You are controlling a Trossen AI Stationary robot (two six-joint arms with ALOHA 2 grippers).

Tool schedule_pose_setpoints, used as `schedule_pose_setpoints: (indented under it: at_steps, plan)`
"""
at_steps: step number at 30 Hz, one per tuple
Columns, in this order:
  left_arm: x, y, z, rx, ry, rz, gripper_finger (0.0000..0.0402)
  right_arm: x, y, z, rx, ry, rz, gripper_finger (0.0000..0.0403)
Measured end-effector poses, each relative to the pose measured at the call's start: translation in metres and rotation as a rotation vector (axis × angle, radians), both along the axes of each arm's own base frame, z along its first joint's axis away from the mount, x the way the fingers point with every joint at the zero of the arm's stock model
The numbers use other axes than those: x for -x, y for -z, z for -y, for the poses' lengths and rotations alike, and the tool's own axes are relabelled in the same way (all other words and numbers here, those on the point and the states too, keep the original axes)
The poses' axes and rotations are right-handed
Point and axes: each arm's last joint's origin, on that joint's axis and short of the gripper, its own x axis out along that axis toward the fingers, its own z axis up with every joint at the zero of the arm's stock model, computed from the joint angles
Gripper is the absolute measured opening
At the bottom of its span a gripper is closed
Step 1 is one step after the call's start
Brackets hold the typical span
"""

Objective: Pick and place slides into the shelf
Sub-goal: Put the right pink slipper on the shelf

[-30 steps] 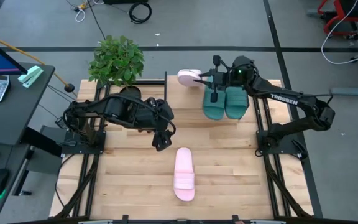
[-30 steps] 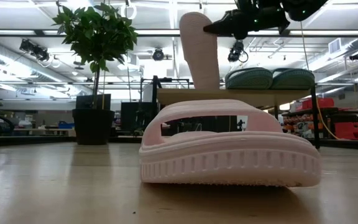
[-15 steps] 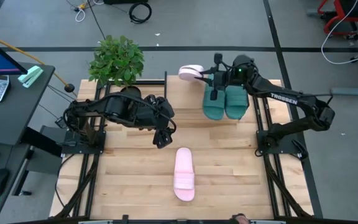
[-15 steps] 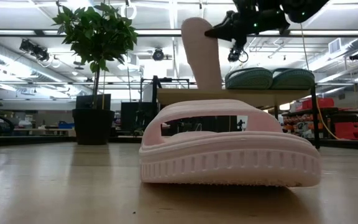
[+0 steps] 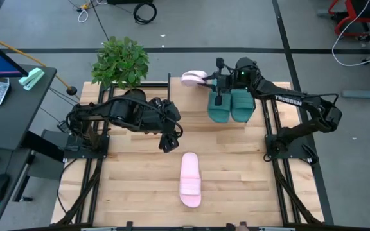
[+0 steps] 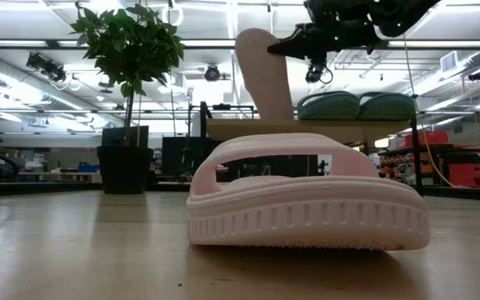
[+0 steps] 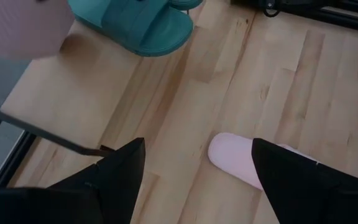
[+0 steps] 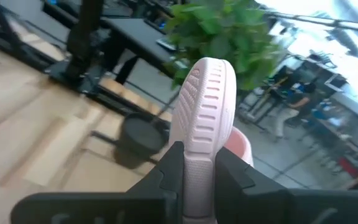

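— What lies nearest?
— A pink slide (image 5: 190,179) flat on the table (image 5: 127,186); the left gripper (image 5: 167,142) hovers just beyond it, fingers apart, empty.
— And farther back?
— The right gripper (image 5: 209,80) is clamped on the second pink slide (image 5: 193,78), upright over the shelf (image 6: 257,127), beside two teal slides (image 5: 231,106) resting there.

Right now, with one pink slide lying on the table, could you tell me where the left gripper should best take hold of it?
Probably the edge of the sole at the end nearest the left gripper, coming from above. The pink slide on the table lies flat, sole down, with its wide strap arching over the middle, leaving that end bare. The right gripper grips the other pink slide by its sole edge too.
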Motion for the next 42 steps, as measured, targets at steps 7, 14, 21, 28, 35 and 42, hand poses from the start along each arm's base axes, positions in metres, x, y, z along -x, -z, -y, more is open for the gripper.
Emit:
schedule_pose_setpoints:
  at_steps: [7, 14, 21, 28, 35, 42]
  plan:
    - [0.000, 0.000, 0.000, -0.001, 0.001, -0.002, 0.0298, -0.010, 0.008, -0.015, -0.035, -0.048, -0.053, 0.0053]
    - [0.000, 0.000, 0.000, -0.016, 0.016, -0.008, 0.0298, -0.007, 0.020, -0.023, -0.168, -0.088, -0.177, 0.0050]
    - [-0.001, 0.000, 0.000, -0.036, 0.015, -0.002, 0.0298, -0.012, 0.026, -0.037, -0.215, -0.116, -0.233, 0.0050]
    - [-0.002, -0.001, 0.000, -0.027, 0.008, 0.016, 0.0298, -0.012, 0.033, -0.044, -0.277, -0.136, -0.303, 0.0050]
    - [-0.001, -0.001, 0.001, -0.027, 0.011, 0.017, 0.0298, -0.007, 0.040, -0.047, -0.338, -0.144, -0.392, 0.0105]
    - [-0.001, -0.001, 0.001, -0.026, 0.011, 0.017, 0.0298, -0.002, 0.044, -0.050, -0.367, -0.131, -0.443, 0.0166]
